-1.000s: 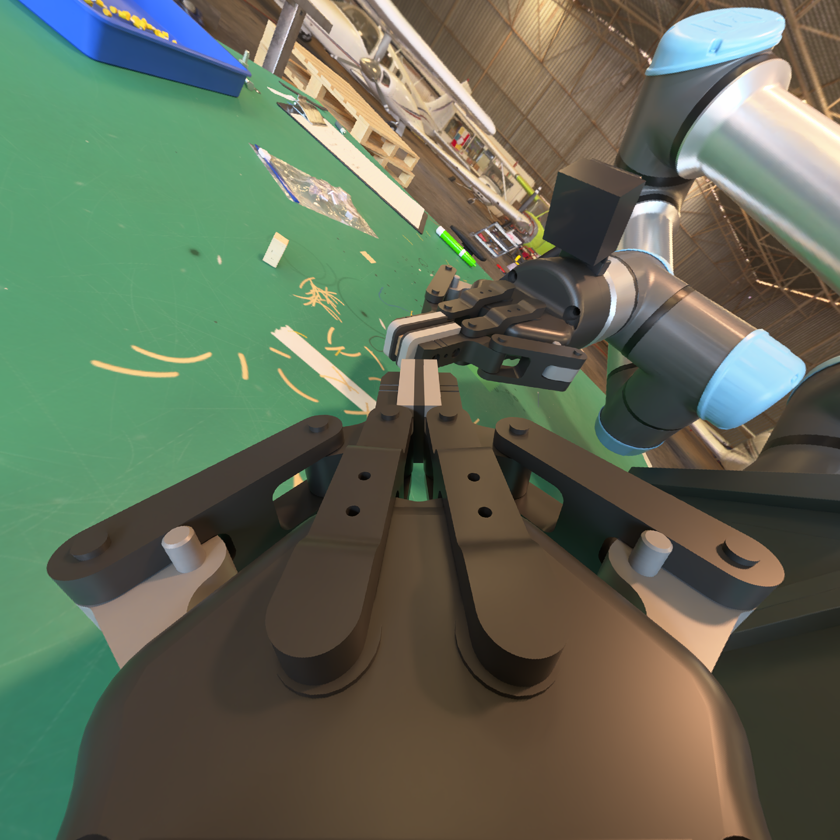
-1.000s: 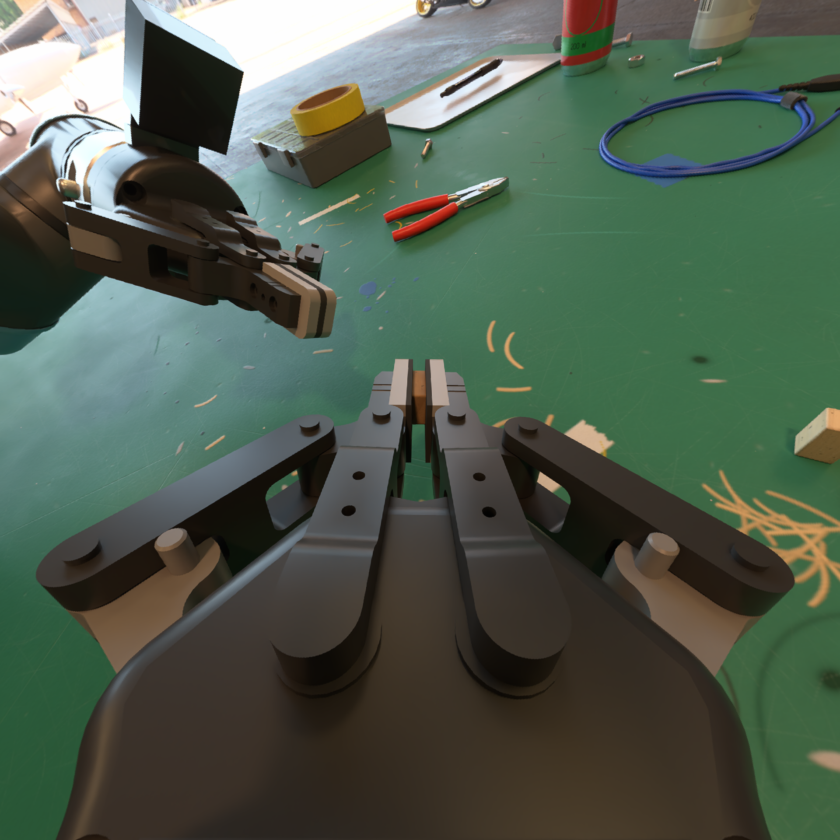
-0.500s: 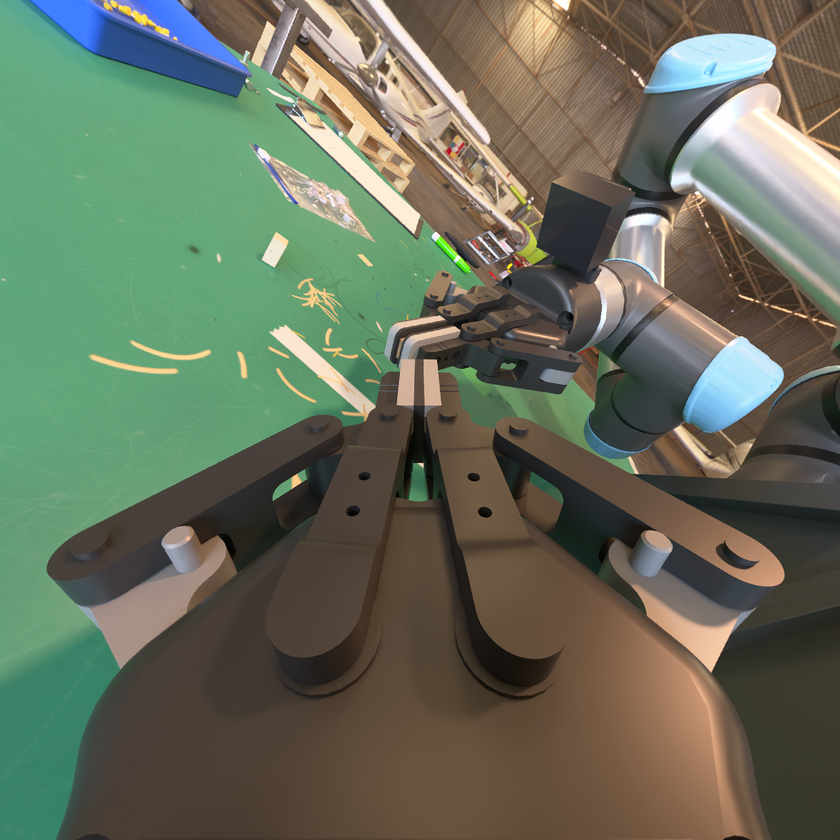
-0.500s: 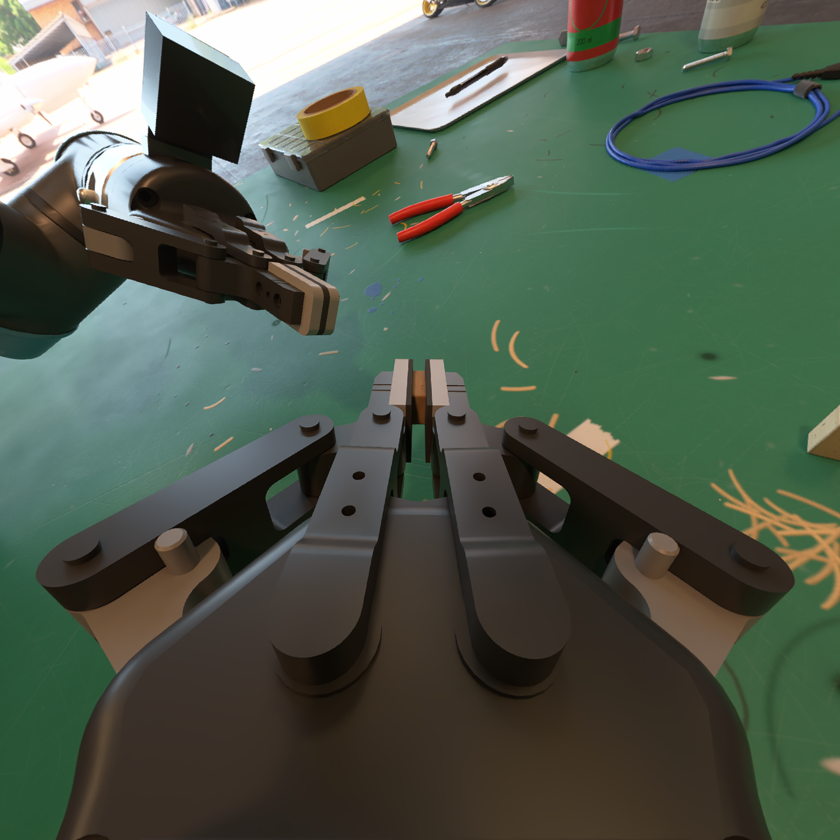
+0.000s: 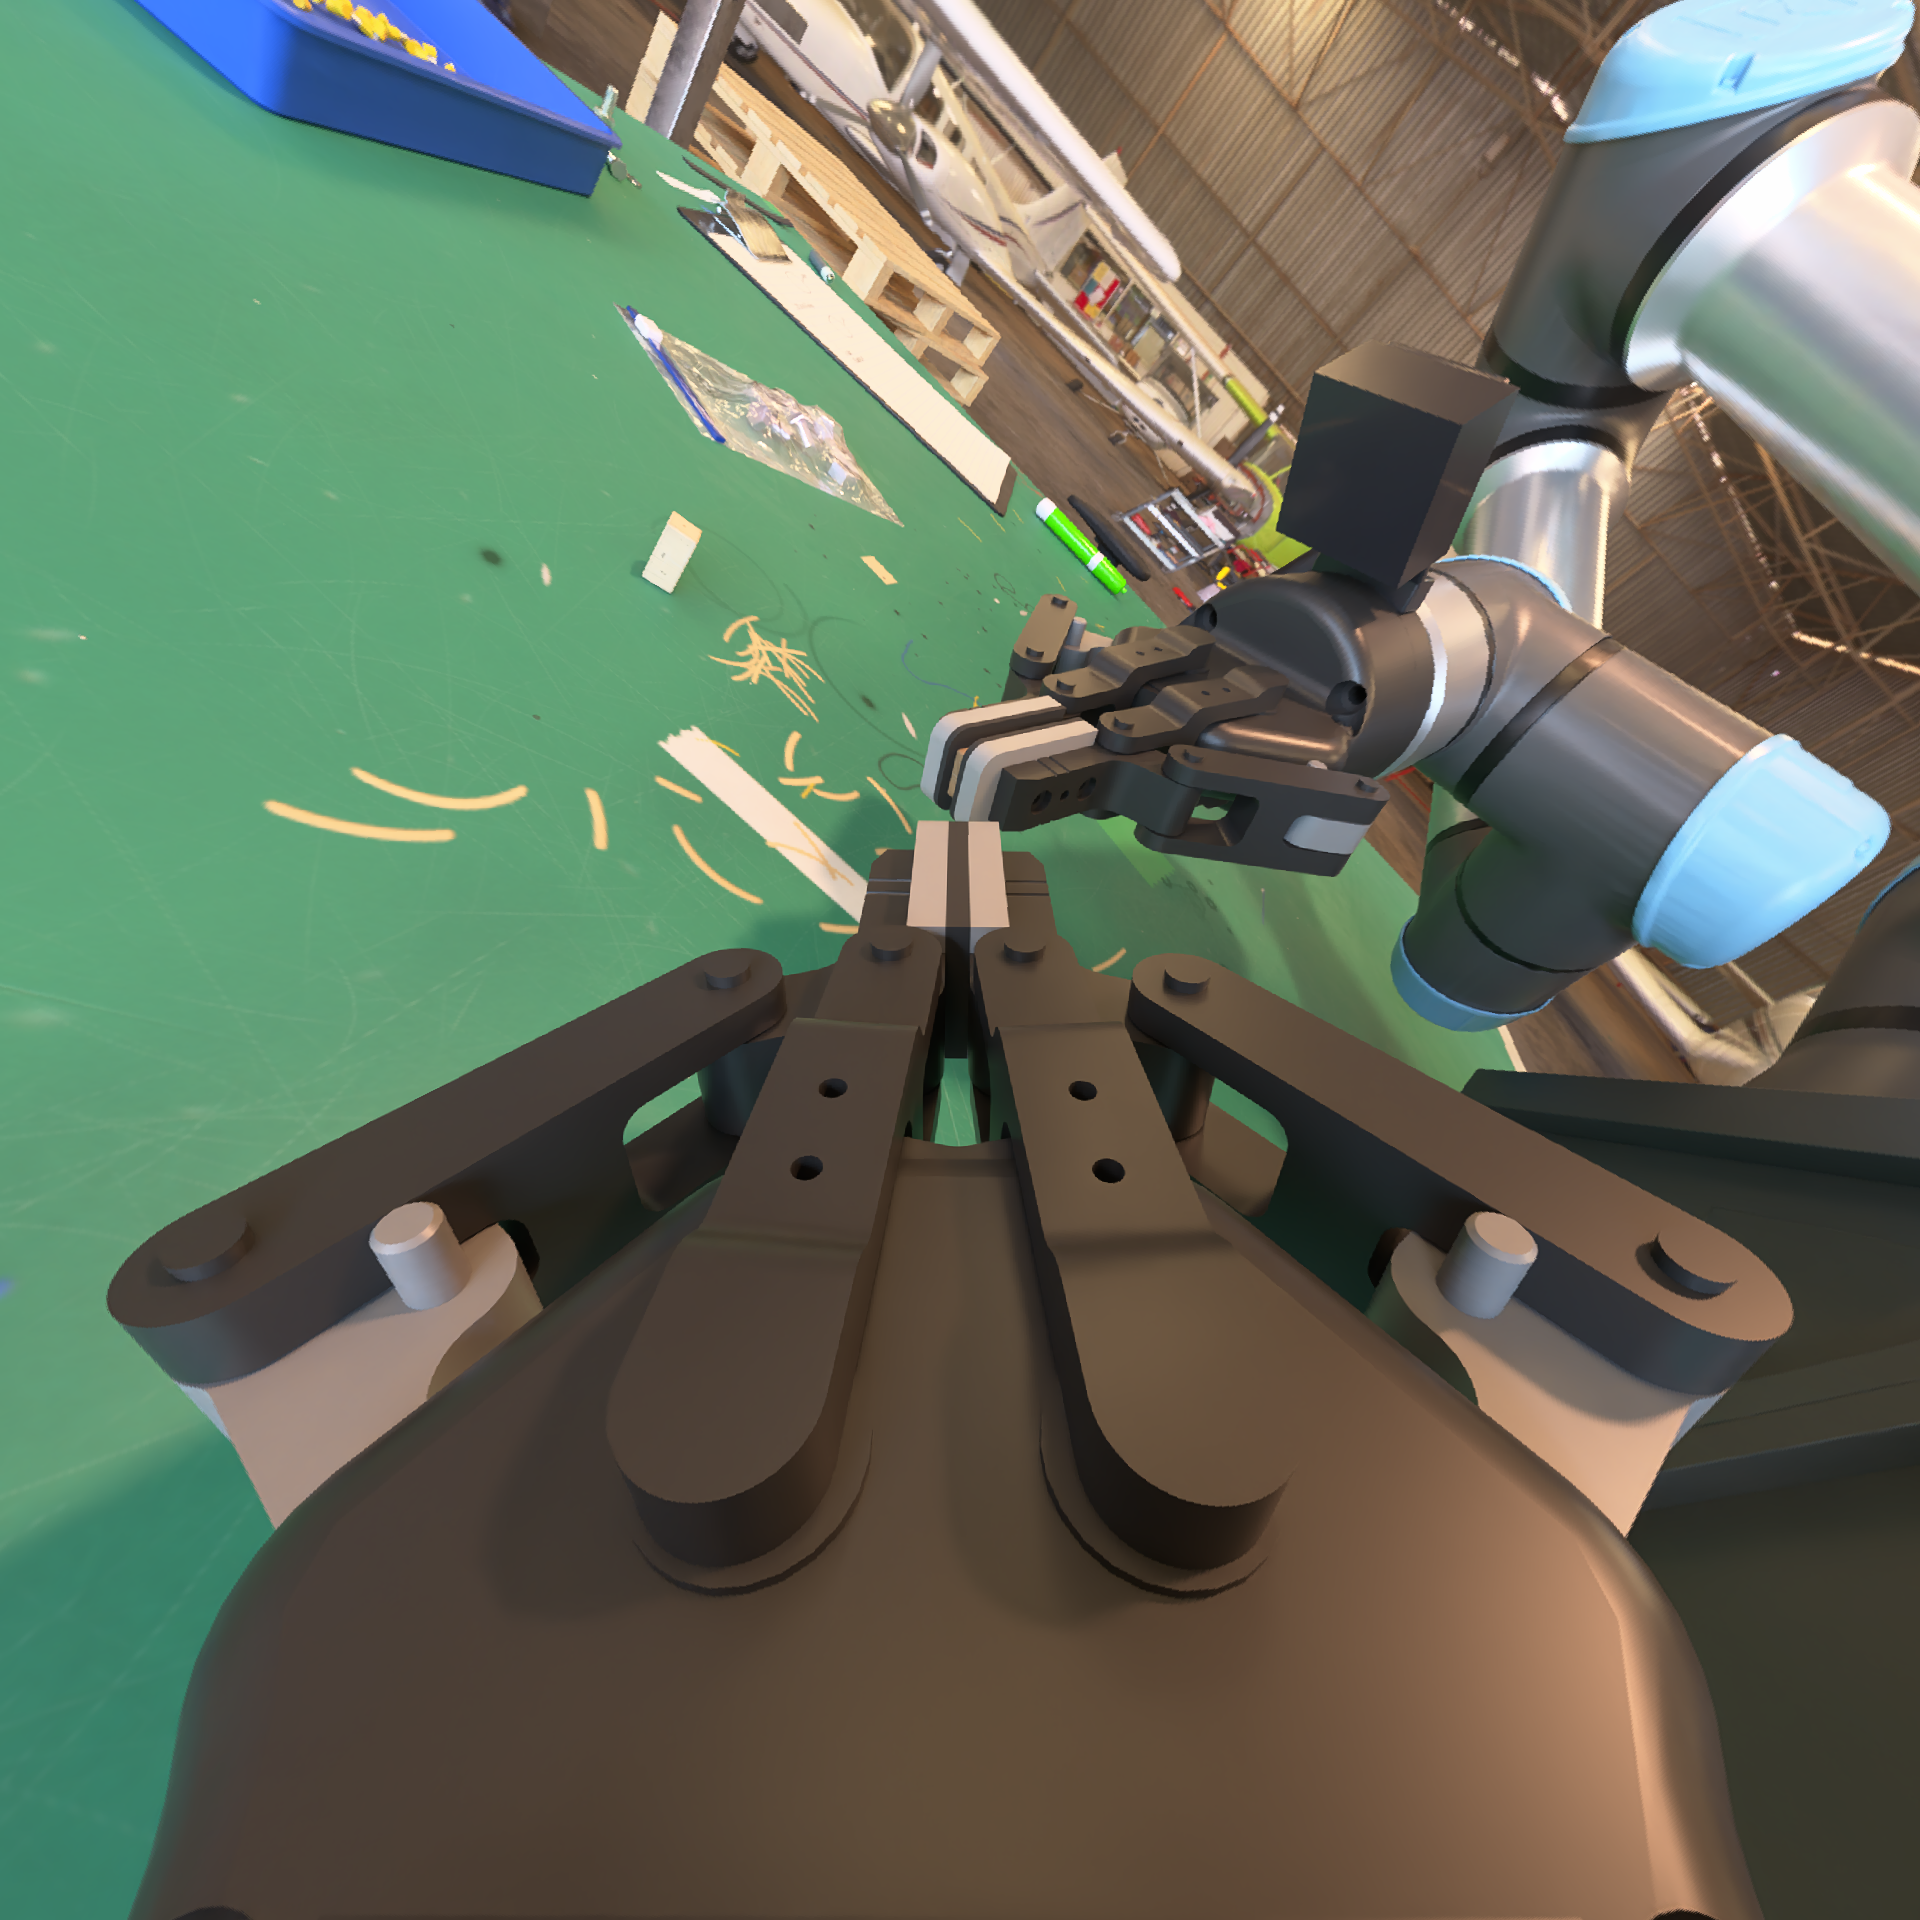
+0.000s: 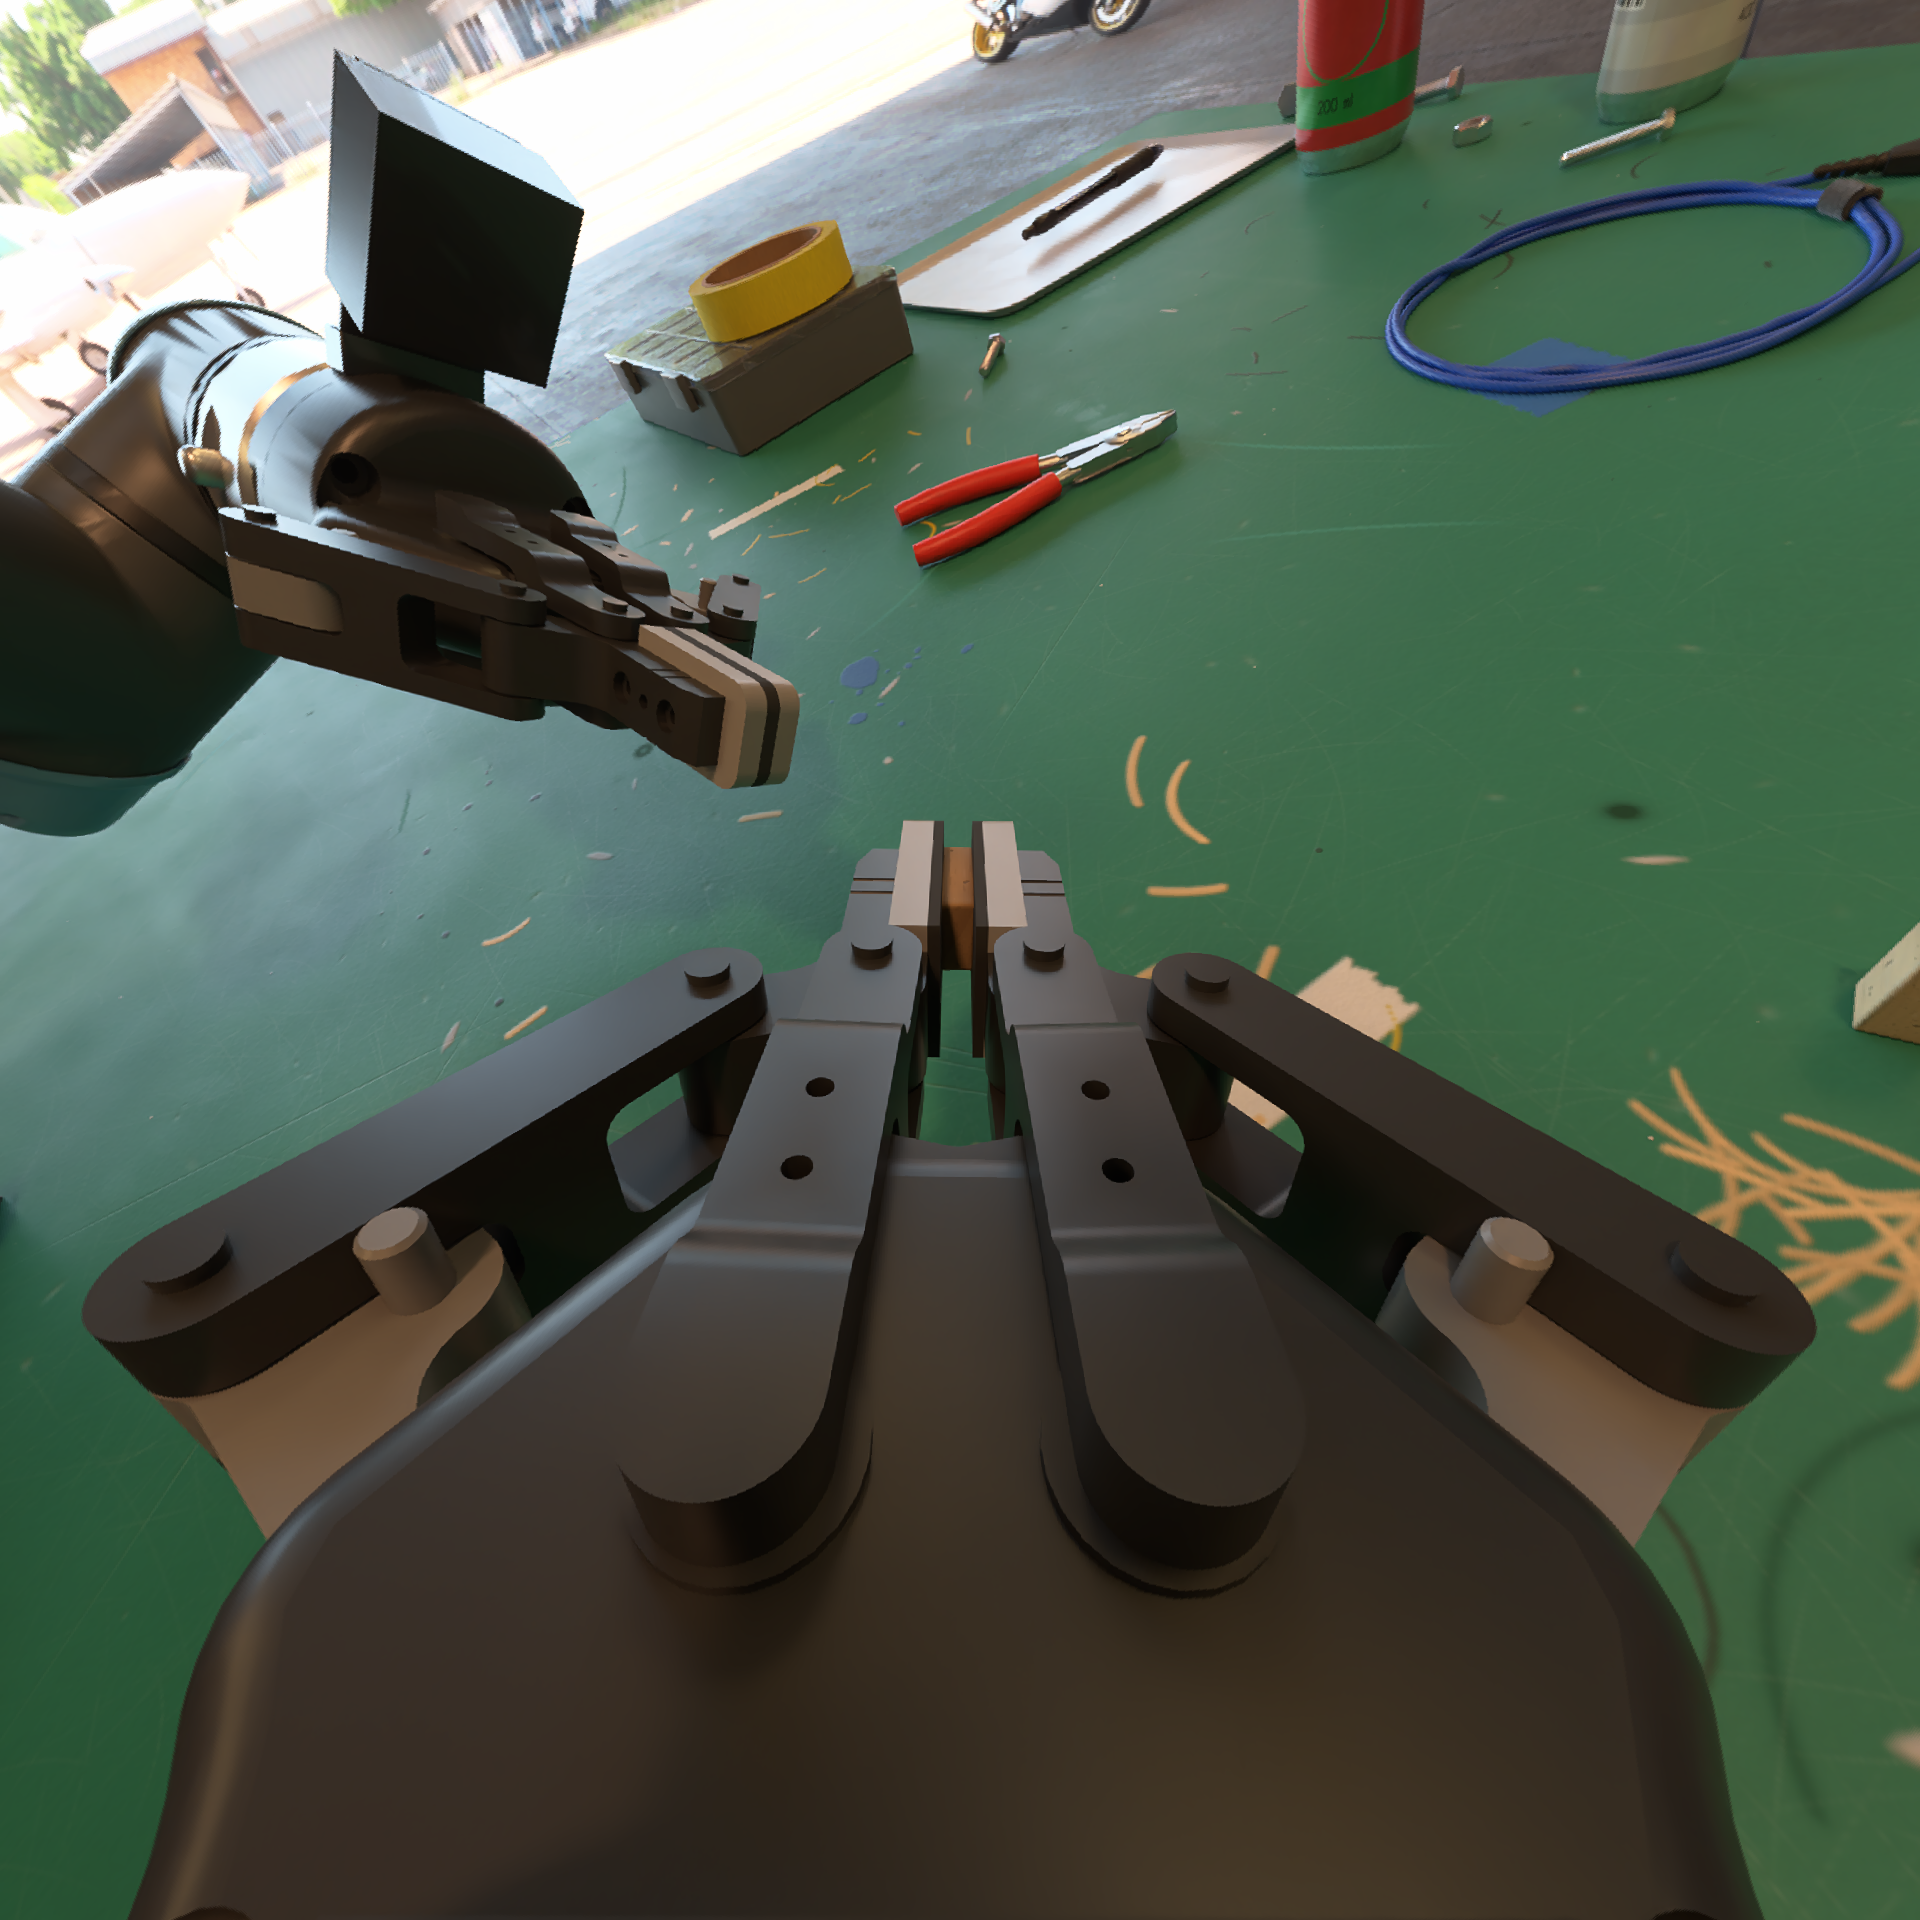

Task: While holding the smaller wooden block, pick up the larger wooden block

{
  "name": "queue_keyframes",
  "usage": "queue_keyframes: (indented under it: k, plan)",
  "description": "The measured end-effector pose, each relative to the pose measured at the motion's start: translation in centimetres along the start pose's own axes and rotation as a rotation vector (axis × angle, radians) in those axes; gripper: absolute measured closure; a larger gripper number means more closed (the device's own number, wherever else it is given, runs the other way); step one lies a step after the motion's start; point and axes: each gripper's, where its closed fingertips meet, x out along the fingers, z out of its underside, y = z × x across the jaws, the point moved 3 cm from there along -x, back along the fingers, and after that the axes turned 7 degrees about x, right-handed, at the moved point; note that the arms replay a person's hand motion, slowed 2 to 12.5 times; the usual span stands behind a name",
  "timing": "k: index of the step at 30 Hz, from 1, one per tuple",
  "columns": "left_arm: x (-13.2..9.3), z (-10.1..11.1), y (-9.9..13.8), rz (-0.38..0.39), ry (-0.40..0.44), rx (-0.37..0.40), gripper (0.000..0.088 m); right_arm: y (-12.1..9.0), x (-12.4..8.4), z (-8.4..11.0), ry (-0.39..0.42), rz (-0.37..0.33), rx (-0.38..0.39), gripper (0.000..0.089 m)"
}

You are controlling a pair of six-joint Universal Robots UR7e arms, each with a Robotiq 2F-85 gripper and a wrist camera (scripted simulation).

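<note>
My right gripper (image 6: 957, 883) is shut on the smaller wooden block (image 6: 957, 902), a brown piece between its pads, held above the green table (image 6: 1455, 644). It also shows in the left wrist view (image 5: 951, 769), just beyond my left gripper. The larger wooden block (image 5: 671, 553), pale, lies on the table far ahead to the left; in the right wrist view it is cut off by the right edge (image 6: 1893, 997). My left gripper (image 5: 957, 878) is shut with nothing between its pads. It also shows in the right wrist view (image 6: 753, 727), up and left of my right gripper.
A blue tray (image 5: 416, 94), a plastic bag (image 5: 769, 416), a green marker (image 5: 1081, 545) and a white strip (image 5: 758, 810) lie on the table. Yellow tape (image 6: 774, 275) on a grey box, red pliers (image 6: 1029, 488), a blue cable (image 6: 1642, 281) and a clipboard (image 6: 1091, 218) lie farther off.
Both grippers stay shut and close together. The views have shifted slightly; the larger block has slid further to the right edge of the right wrist view.
</note>
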Motion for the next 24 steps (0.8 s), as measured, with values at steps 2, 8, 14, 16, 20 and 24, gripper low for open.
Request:
queue_keyframes:
  k: [2, 8, 14, 16, 20, 24]
  plan:
    - [0.02, 0.04, 0.0, -0.004, -0.003, 0.011, 0.0882, -0.01, -0.01, 0.0, 0.0, -0.001, 0.0, 0.0847]
    - [0.08, 0.06, 0.12, -0.005, -0.002, 0.033, 0.0882, -0.05, -0.01, 0.03, -0.002, -0.003, 0.0, 0.0847]
    - [0.12, 0.1, 0.22, -0.002, 0.0, 0.048, 0.0882, -0.1, -0.01, 0.07, -0.005, -0.006, 0.0, 0.0847]
    - [0.12, 0.09, 0.25, 0.0, 0.002, 0.052, 0.0882, -0.12, -0.01, 0.08, -0.006, -0.007, -0.001, 0.0847]
    - [0.13, 0.08, 0.28, 0.001, 0.004, 0.057, 0.0882, -0.15, 0.01, 0.12, -0.009, -0.009, -0.002, 0.0847]
    - [0.15, 0.1, 0.27, 0.002, 0.002, 0.056, 0.0882, -0.14, 0.05, 0.15, -0.011, -0.006, -0.002, 0.0847]
